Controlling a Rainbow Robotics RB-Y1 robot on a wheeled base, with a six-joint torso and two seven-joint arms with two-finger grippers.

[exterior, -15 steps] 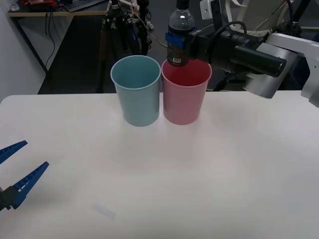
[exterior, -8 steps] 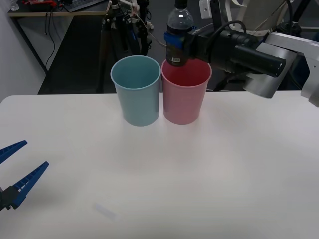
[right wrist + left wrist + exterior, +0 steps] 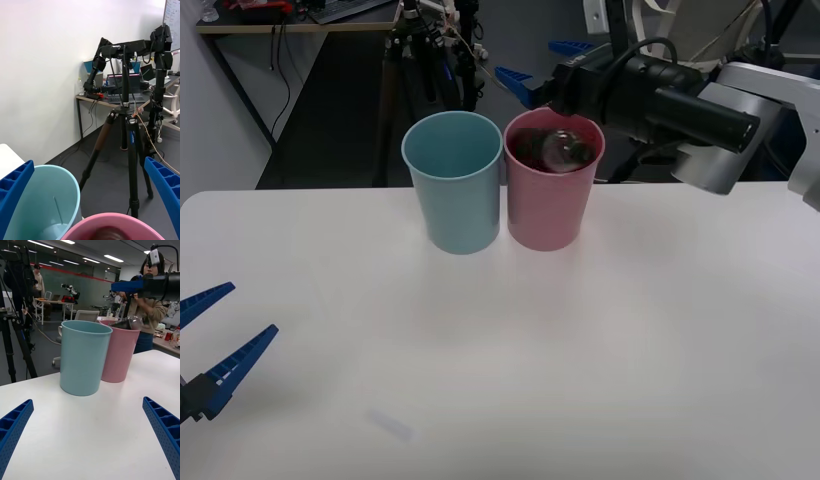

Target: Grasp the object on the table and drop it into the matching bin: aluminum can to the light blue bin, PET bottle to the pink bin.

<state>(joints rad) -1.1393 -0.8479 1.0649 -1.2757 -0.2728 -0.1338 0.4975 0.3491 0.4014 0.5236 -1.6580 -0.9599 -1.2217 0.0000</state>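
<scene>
The bottle (image 3: 552,150) lies inside the pink bin (image 3: 552,215) at twelve o'clock on the tabletop (image 3: 600,340); the right tool (image 3: 538,72) hangs wide above it; the left tool (image 3: 208,335) waits wide at eight o'clock; the drop looks done.

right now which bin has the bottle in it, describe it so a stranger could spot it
At the far middle of the large white tabletop stand two round tapered plastic buckets, touching. It's the pink one, beneath the right gripper; its pale blue twin holds no bottle.
</scene>
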